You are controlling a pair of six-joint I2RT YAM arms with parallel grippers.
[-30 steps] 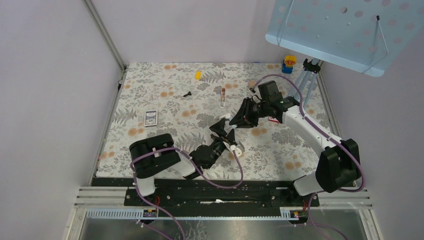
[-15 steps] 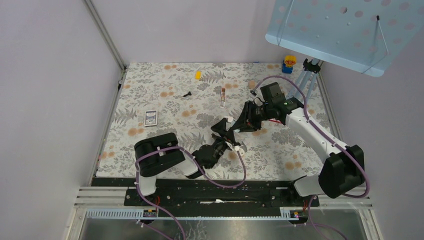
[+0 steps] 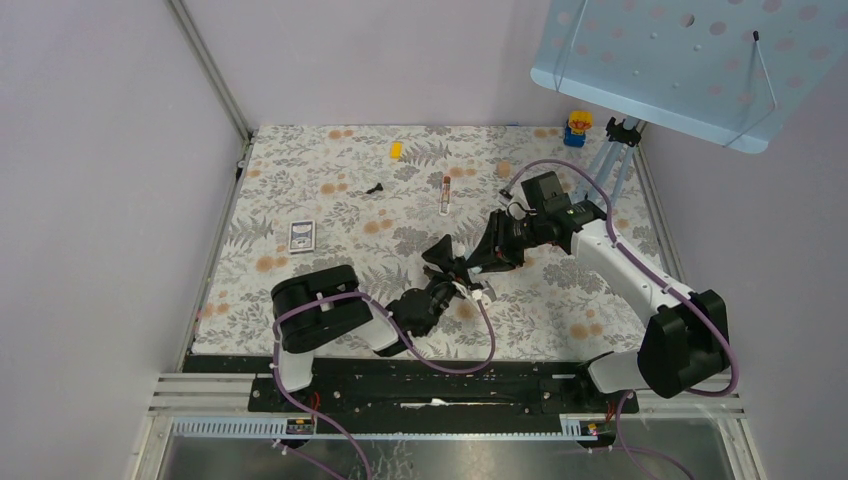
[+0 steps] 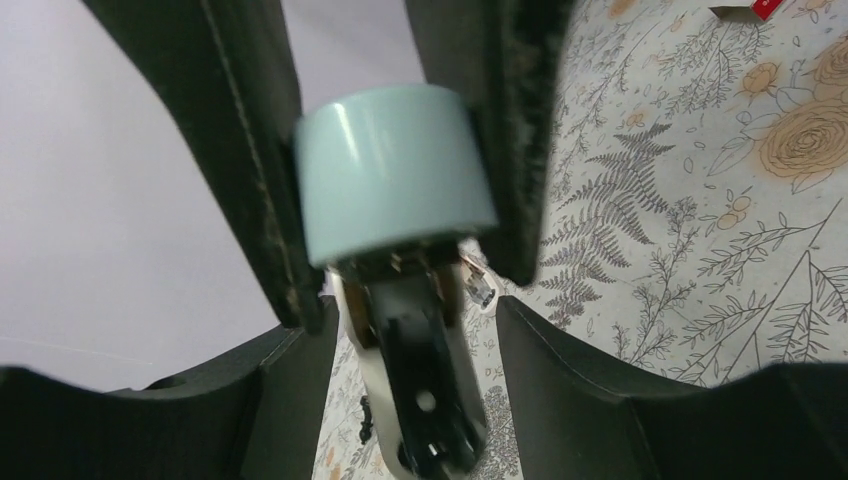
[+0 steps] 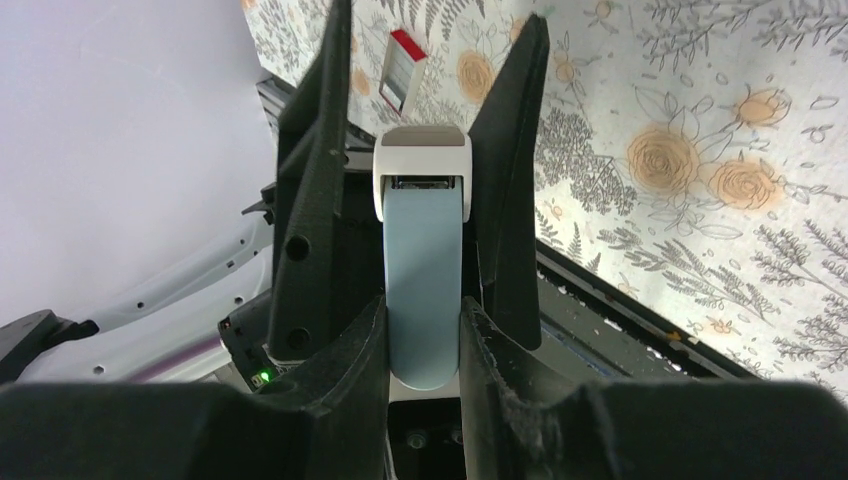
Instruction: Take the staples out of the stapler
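Stapler (image 5: 424, 270), pinched in right tool (image 5: 436, 60), hides its staples.

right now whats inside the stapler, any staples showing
Only a dark slot shows at the white end of the stapler. Its blue top covers the rest, so staples inside cannot be seen.

The stapler (image 4: 395, 170) cap, between the left gripper's (image 4: 350, 40) fingers (image 4: 250, 130), is pale blue plastic, smooth and glossy, with highlights. Its trim is white plastic with a satin finish. The fingers are black, matt and fine-grained, with rough pad edges. The cloth (image 4: 700, 200) beyond the fingers is floral-printed and matt.
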